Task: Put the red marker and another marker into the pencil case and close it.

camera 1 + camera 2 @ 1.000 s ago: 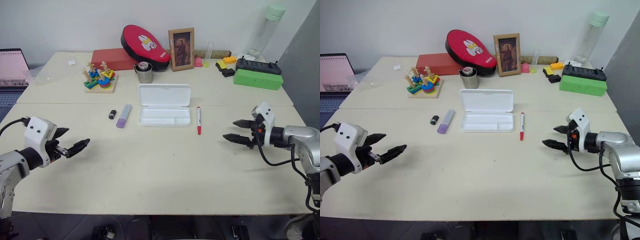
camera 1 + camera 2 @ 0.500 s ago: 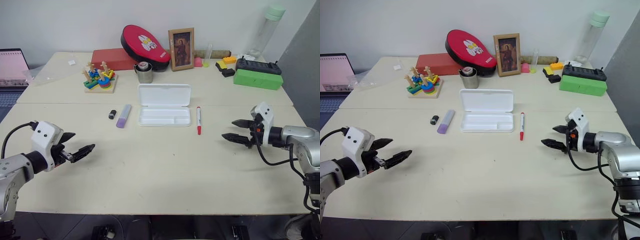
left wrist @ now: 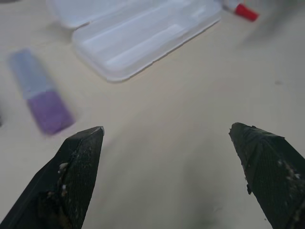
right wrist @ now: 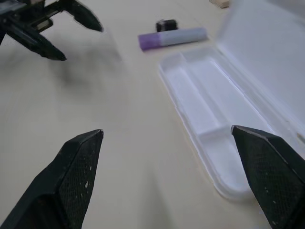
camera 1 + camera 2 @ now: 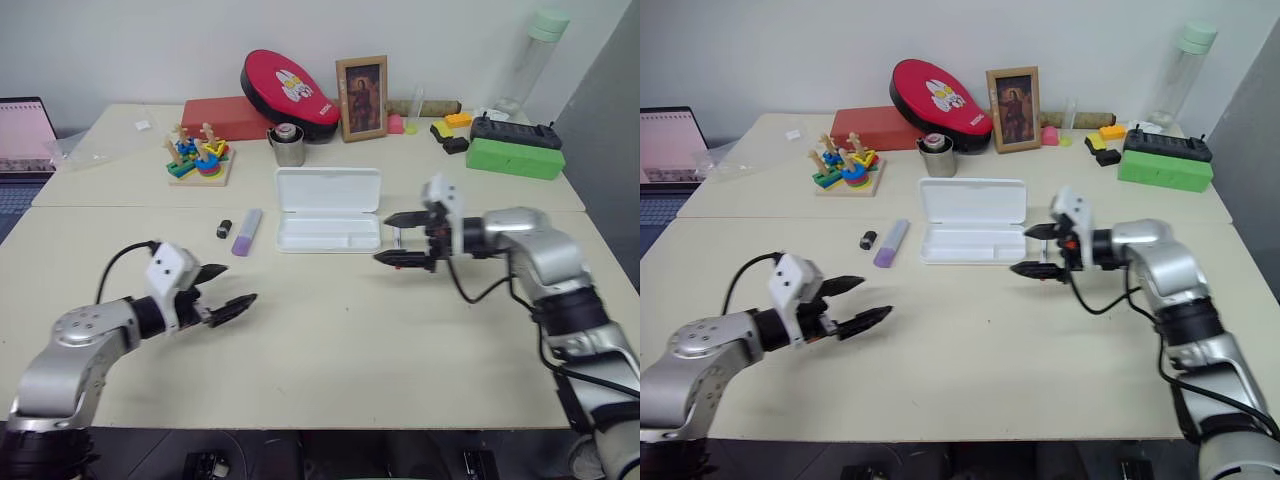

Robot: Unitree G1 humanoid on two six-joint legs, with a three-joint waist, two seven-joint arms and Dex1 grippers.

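The pencil case (image 5: 328, 211) lies open at the table's middle, lid folded back, its tray bare. Left of it lies the lavender marker (image 5: 246, 231), with a small black stub (image 5: 224, 229) beside it. The red marker's red end (image 3: 242, 10) shows just past the case's right end. My right gripper (image 5: 383, 239) hovers open right there, fingers pointing left at the case, nothing between them. My left gripper (image 5: 232, 288) is open and empty over bare table, nearer than the lavender marker and apart from it.
Along the back stand a red box (image 5: 225, 117), a red pad (image 5: 288, 85), a picture frame (image 5: 362, 97), a metal cup (image 5: 289, 146) and a stacking toy (image 5: 200, 160). A green box (image 5: 515, 158) and a bottle (image 5: 535, 55) are back right, a laptop (image 5: 25, 135) far left.
My right gripper has swung left from the table's right side to the case's right end. My left gripper has moved right, toward the middle. Both stay open.
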